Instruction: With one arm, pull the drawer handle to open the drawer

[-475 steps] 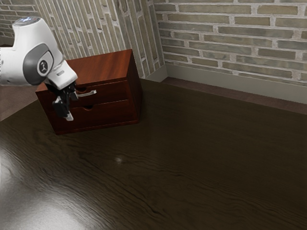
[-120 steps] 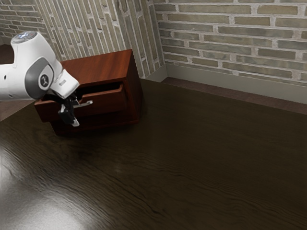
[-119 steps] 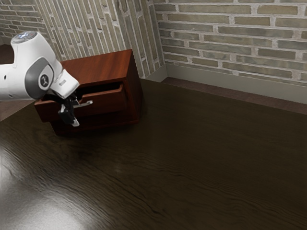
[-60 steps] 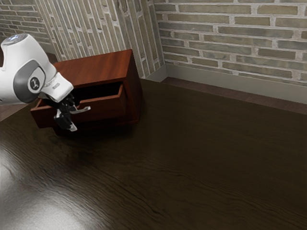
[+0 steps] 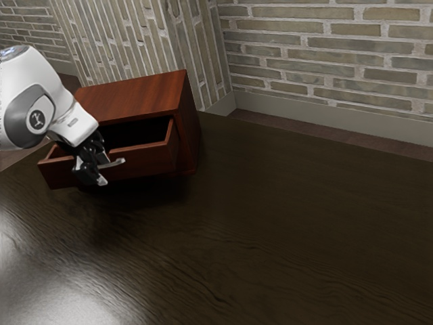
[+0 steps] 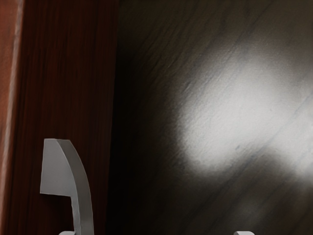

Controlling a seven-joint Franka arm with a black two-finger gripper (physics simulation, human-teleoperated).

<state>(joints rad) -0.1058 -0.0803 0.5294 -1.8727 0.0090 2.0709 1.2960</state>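
While the arm (image 5: 34, 108) comes in from the exterior view's left, the gripper (image 5: 93, 172) hangs right at the front of the top drawer (image 5: 145, 157). That drawer sits well out of the reddish wooden cabinet (image 5: 142, 95), and you can see the dark hollow behind its front panel. The silver handle (image 5: 114, 162) is on that front panel. One end pokes out past the black fingers toward the exterior view's right, and the rest is tucked in among them. So the handle runs through the gap rather than sitting beside the gripper. The cabinet stands on a dark glossy table (image 5: 270, 223), back near the corner of the brick wall (image 5: 325, 54).

Wrist view next. The drawer front (image 6: 63, 88) shows up as a tall dark-red panel, with the table (image 6: 234, 122) beside it carrying a big bright glare patch. The handle (image 6: 68, 181) curves off the panel and runs down toward the hand. Two pale fingertips (image 6: 243, 233) just peek in, and they're set wide apart. The handle passes right next to one of them, while the other is well off over the table. So the jaws look released and spread, with the handle hooked against one finger rather than pinched from both sides.
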